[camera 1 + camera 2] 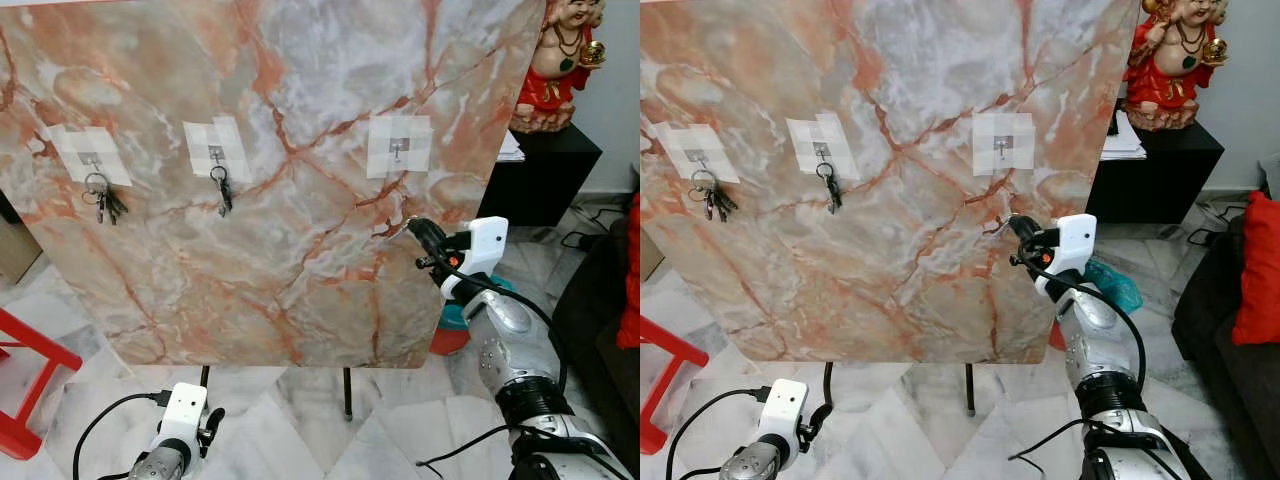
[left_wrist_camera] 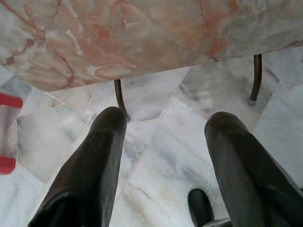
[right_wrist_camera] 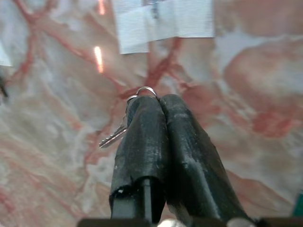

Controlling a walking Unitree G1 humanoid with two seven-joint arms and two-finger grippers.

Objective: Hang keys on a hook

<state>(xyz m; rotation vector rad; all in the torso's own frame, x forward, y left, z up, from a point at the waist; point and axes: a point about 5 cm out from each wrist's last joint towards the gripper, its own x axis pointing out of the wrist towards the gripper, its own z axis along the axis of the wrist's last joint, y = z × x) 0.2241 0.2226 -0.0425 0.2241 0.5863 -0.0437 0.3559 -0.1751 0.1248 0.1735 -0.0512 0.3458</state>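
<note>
A: Nearest first?
B: Left gripper (image 2: 163, 156), low over the marble floor (image 2: 156, 123), jaws wide apart, holding nothing. Board legs (image 2: 256, 75) stand just beyond it.

A: Right gripper?
B: Right gripper (image 1: 415, 228) is raised to the marble board (image 1: 280, 150), jaws pressed together on a key (image 3: 113, 136). Its ring (image 3: 147, 91) pokes out past the fingertips (image 3: 173, 101), and the blade hangs to one side.

A: Where's that against the hooks?
B: Just below the right hook (image 1: 398, 148), apart from it, not on it. That hook sits on a white tape patch (image 1: 400, 146).

A: Other hooks?
B: Middle hook (image 1: 215, 152) carries a dark key (image 1: 222, 190). Left hook (image 1: 91, 158) carries a bunch (image 1: 104, 200).

A: Behind?
B: Black cabinet (image 1: 545, 170) right of the board, red figurine (image 1: 555, 60) on top. Red stool (image 1: 25, 390) low on the left.
</note>
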